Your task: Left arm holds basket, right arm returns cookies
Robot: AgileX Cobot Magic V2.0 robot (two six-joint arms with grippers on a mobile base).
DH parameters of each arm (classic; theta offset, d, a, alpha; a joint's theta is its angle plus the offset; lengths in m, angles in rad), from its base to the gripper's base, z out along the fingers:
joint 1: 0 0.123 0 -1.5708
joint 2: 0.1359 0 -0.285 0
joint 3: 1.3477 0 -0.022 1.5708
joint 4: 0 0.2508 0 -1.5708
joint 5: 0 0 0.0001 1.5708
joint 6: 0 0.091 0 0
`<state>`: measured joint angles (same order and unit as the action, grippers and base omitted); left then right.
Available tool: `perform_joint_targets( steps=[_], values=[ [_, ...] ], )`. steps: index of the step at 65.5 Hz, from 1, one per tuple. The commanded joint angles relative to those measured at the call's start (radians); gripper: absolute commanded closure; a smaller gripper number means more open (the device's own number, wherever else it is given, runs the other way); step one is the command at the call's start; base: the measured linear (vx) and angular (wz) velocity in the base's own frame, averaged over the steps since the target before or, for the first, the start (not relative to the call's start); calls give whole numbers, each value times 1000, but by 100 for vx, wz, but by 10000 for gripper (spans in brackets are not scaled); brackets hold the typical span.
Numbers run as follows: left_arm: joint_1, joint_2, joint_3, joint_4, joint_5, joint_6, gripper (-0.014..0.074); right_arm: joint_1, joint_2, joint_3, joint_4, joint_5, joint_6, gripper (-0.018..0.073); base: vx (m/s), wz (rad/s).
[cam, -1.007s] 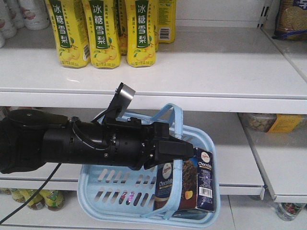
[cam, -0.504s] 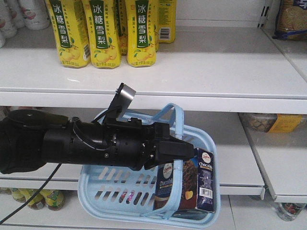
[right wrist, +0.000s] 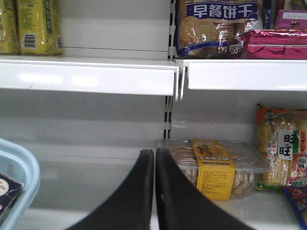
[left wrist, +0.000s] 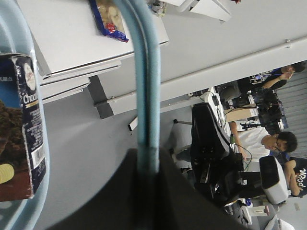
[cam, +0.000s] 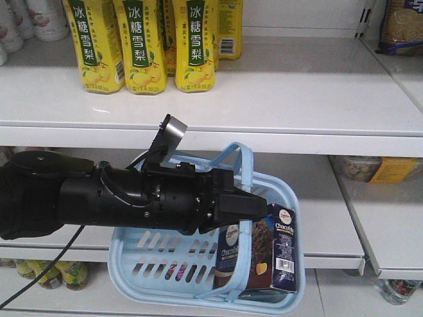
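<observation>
Left arm and basket fill front view; right gripper (right wrist: 154, 191) closed, empty.

bare shelf (cam: 304, 92) right of yellow bottles (cam: 142, 43) – left arm (cam: 125, 201) across basket (cam: 165, 264) mouth

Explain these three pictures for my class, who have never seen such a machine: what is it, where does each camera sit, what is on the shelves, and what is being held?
This is a two-armed robot in a shop aisle. The front view shows the left arm with its tool shut on a handle of the blue basket. A cookies carton stands inside. Yellow bottles stand on the shelf above. The left wrist camera looks along that handle. The right wrist camera shows the right tool, fingers together and holding nothing, facing a clear tub of snacks.
</observation>
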<state>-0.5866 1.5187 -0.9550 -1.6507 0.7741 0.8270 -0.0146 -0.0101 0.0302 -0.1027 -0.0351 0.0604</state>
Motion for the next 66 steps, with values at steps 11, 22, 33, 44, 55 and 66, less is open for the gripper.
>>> perform_joint_targets(
  steps=[11, 22, 33, 44, 55, 66],
  values=[
    [4, -42, -34, -128, 2, 24, 603, -5, -12, -1, -5, -85, -4, 563, 0, 0],
    [4, -42, -34, -128, 2, 24, 603, -5, -12, -1, 69, -136, 58, 563, 0, 0],
    [4, -42, -34, -128, 2, 24, 603, -4, -11, -57, 73, -181, 124, 563, 0, 0],
    [4, -42, -34, -128, 2, 24, 603, -4, 59, -217, 72, -34, 168, 563, 0, 0],
    [4, -42, -34, -128, 2, 24, 603, -4, 234, -382, 73, 110, 167, 563, 0, 0],
    [4, -42, -34, -128, 2, 24, 603, -4, 361, -405, 67, 102, 167, 563, 0, 0]
  ],
)
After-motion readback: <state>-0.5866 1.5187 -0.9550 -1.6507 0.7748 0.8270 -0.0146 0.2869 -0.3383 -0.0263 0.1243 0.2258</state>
